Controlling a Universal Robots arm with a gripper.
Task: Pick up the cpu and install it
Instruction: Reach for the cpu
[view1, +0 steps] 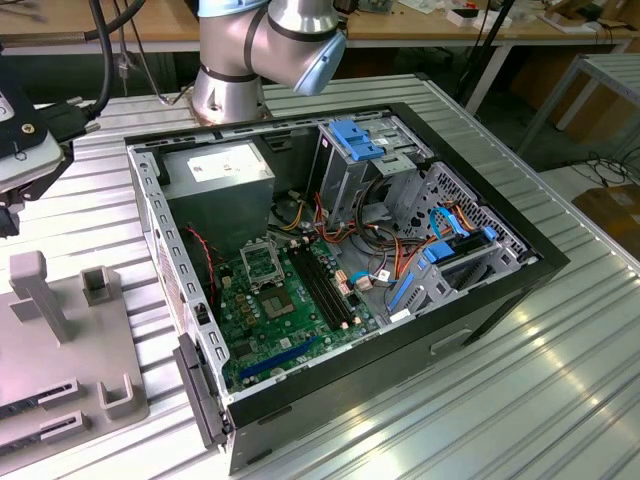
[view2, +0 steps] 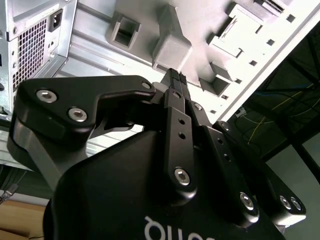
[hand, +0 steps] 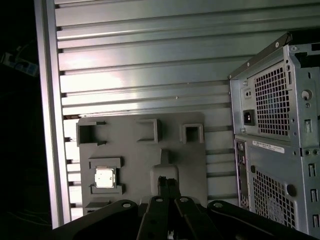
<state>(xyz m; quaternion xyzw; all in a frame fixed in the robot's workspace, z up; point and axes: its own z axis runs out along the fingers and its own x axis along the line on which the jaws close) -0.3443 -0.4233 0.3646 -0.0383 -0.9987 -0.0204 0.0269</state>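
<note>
Fixture plate: one grey plate (view1: 60, 350) lies on the table at the lower left of the exterior view. In the first wrist view it (hand: 140, 150) carries three square holders in one row and one framed nest.
Cpu: one, a small square chip with a pale metal face (hand: 104, 177). It lies flat in the framed nest of the plate, outside the computer case.
Gripper: one, with two black fingers, seen in both wrist views (view2: 173, 76) (hand: 167, 181). The fingers are pressed together and hold nothing. The tips are over the plate, just before one tall grey block (hand: 168, 169), and apart from the cpu.
Arm: one, its silver base (view1: 235, 80) stands at the top of the exterior view, behind the case.
Computer case: one, black (view1: 545, 262), open on top, in the middle of the exterior view.
Inside the case: one silver power supply (view1: 222, 172), one green board (view1: 290, 330) and one square socket frame (view1: 262, 262) on this board.
Table: one, of ribbed aluminium (view1: 560, 380), under all these things, with its bare part toward the exterior view's right.
</note>
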